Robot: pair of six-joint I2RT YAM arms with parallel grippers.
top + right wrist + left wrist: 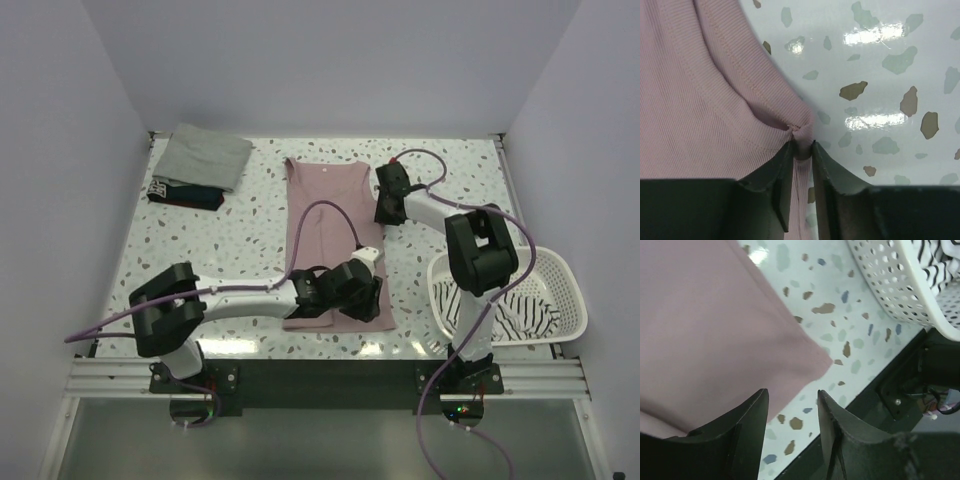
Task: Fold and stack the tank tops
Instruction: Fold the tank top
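Right gripper [801, 148]: the fingers are pressing together on a small pucker of the dusty pink tank top [700, 90], at a stitched corner of its edge. The cloth is bunching up between them.

Left gripper [792, 396]: the jaws are standing apart, clamping nothing. It is hovering at the pink top's near right hem corner, one finger over cloth, the other over bare table [840, 310]. Neither fingertip is touching the fabric.

The pink top is lying flat, its long axis running from my bases toward the far wall, straps at the far end. I am working both ends of its right long edge: right arm at the far end, left arm at the near end, reaching in across the hem from the left.

Left of the pink top's far end, a grey-green top [208, 155] is lying folded over a dark navy top [188, 195]. Right of its near end, the striped top [528, 315] is sitting in the white basket [572, 290].

Judgement: a lengthwise fold is pending. The left jaws need to close on the hem corner first. Then both arms carry the right edge leftward across the long axis.
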